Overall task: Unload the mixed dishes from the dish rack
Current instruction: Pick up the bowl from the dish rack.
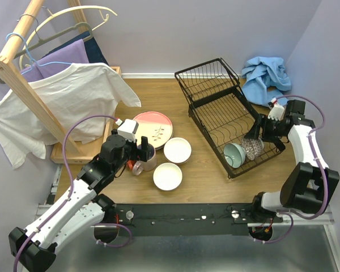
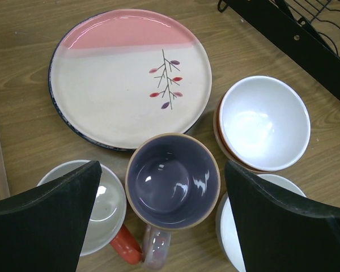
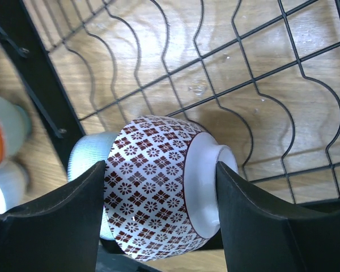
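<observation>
Colleague: What sits nearest the near edge of the worktop [image 1: 215, 184]?

Me: A white bowl [image 1: 168, 176], left of centre. Just behind it is my left pincer [image 2: 163, 171], released. Its fingers are spread either side of the purple-inside mug [image 2: 173, 180], with a gap on both sides. The mug stands upright on the worktop. An orange-handled mug [image 2: 109, 208] stands just beside it on the left, and a second white bowl [image 1: 177, 150] stands on its right.

Colleague: And further back?

Me: The pink-and-cream plate [image 1: 154, 127], with its leaf sprig, lies flat behind the mugs. On the right half of the worktop, the black wire dish rack [image 1: 218, 110] runs slantwise toward the far edge. At the rack's near end a pale-green bowl [image 1: 234, 154] and a patterned bowl [image 3: 153, 198] lie on their sides, just beside each other. My right pincer [image 3: 160, 170] straddles the patterned bowl, with its fingers close against the bowl's wall and foot. It is clenched on the bowl. A blue cloth [image 1: 266, 76] is bunched in the far right corner.
</observation>
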Tool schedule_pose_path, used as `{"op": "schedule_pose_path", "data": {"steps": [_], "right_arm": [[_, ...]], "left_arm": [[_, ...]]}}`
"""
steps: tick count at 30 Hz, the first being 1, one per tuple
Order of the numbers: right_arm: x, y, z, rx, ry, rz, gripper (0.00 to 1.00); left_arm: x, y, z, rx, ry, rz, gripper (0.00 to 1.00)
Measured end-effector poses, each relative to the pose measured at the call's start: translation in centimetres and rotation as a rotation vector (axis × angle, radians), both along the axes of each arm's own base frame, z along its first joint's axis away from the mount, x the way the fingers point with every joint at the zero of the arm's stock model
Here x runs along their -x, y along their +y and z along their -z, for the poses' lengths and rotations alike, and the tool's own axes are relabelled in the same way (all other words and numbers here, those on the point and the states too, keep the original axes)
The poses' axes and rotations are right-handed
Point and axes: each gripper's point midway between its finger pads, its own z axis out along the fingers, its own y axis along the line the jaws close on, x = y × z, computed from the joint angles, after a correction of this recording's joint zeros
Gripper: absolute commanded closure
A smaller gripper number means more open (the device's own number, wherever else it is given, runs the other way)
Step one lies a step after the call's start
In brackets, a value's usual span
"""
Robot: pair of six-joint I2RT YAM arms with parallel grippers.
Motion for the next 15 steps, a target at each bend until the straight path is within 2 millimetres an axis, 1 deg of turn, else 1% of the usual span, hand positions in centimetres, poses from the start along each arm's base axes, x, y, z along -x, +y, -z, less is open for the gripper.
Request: {"op": "schedule_pose_path", "data": {"steps": [2,8,11,15], "right_arm": [[0.1,0.1,-0.8,-0.003,-0.011,0.014,0.76],[-0.1,0.5,-4.8,0.004,-0.104,0.042,0.76],[-0.1,0.6,-6.2,-0.003,-0.141,0.065,0.76],[-0.2,1.0,-7.7,-0.031,-0.184,0.099,0.76]], "left_arm": [[0.0,0.0,0.1,-0.002,0.003,0.001,0.02],[0.1,-0.2,0.1,0.013,0.011,0.0,0.02],[0.1,-0.3,-0.1,0.026,0.014,0.001,0.02],[-0.1,-1.0,-1.4,0.066,0.014,0.007,0.02]]}}
